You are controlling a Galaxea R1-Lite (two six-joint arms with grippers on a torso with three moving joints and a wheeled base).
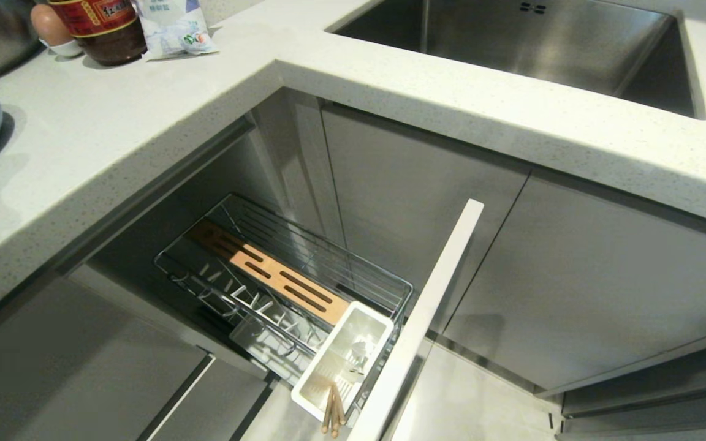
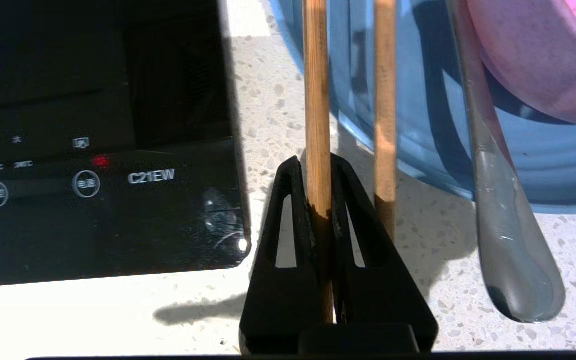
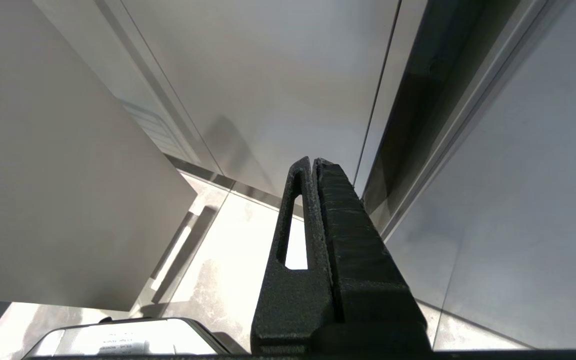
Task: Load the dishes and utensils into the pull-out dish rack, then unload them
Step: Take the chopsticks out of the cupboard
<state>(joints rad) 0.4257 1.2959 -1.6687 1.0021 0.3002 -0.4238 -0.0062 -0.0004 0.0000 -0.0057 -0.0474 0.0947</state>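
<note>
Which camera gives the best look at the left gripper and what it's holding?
The left wrist view: it shows the left gripper shut on one wooden chopstick, beside the blue plate. The head view shows the pulled-out dish rack but no arm. The right wrist view shows only the right gripper.

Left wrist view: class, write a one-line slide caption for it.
Left claw shut on one chopstick beside the blue plate, with a second chopstick and spoon lying alongside.

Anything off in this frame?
Left gripper is shut on only one light wooden chopstick; the second chopstick lies beside it, outside the jaws, over the shallow light-blue plate.
</note>
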